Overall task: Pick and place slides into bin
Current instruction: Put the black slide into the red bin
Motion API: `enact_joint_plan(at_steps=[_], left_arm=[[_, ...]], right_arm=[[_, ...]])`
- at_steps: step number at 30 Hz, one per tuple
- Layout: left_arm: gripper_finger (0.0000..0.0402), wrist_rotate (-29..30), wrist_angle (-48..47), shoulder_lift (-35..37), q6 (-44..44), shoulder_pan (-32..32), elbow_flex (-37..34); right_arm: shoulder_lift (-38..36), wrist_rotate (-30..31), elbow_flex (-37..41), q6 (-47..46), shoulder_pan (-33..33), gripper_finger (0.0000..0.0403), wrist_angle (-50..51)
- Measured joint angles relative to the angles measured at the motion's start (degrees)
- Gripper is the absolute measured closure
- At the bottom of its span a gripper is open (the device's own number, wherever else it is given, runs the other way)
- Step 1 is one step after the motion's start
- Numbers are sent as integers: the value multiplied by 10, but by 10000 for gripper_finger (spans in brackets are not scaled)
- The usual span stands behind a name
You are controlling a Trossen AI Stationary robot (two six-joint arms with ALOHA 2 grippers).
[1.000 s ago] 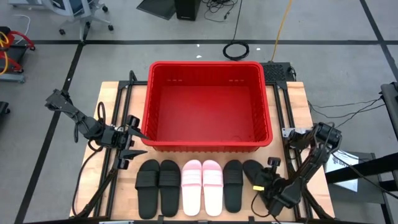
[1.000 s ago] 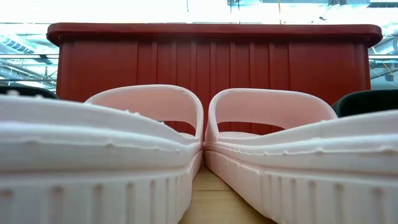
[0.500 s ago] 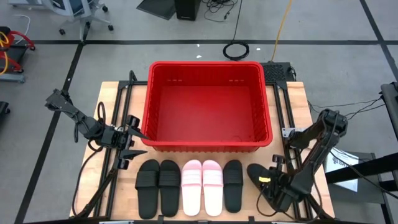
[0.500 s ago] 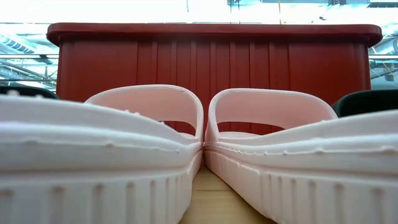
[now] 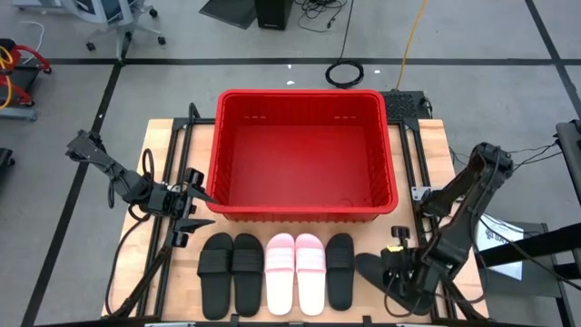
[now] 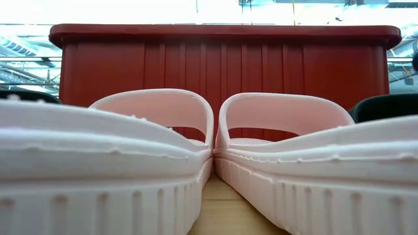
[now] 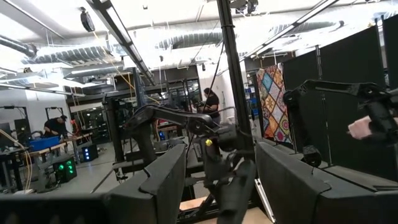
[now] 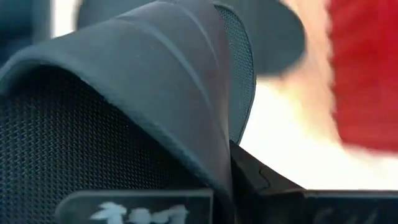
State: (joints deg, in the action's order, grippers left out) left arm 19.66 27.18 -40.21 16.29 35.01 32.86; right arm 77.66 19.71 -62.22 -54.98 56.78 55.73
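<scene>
High view: your right gripper (image 5: 397, 271) pinching black slide (image 5: 374, 270), front-right of bin (image 5: 304, 154). Bin lies up-left from it. Left gripper (image 5: 186, 208) half open, waits left of bin.

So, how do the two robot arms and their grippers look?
Both arms are dark, jointed and slim. The left gripper has two black fingers and thin black cables beside its wrist. The right gripper is black too, with a small yellow mark near its wrist.
</scene>
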Motion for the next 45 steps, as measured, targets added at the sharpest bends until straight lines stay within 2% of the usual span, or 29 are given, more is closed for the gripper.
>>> enact_joint_plan(at_steps=[4, 11, 24, 30, 34, 38, 42, 45], left_arm=[[199, 0, 0, 0, 0, 0, 0], [199, 0, 0, 0, 0, 0, 0], [199, 0, -1, 0, 0, 0, 0], [199, 0, -1, 0, 0, 0, 0], [199, 8, -2, 0, 0, 0, 0], [199, 29, -3, 0, 1, 0, 0], [199, 41, -5, 0, 1, 0, 0], [199, 42, -5, 0, 1, 0, 0]], right_arm=[[-21, 25, 0, 97, -15, 399, -90], [-50, 42, 0, 317, -58, 399, -254], [-105, 47, 0, 682, -187, 399, -483], [-125, 122, 0, 800, -258, 399, -564], [-135, 175, 0, 851, -314, 399, -608], [-135, 198, 0, 875, -382, 399, -633], [-135, 203, 0, 858, -458, 399, -640], [-135, 234, 0, 848, -510, 399, -616]])
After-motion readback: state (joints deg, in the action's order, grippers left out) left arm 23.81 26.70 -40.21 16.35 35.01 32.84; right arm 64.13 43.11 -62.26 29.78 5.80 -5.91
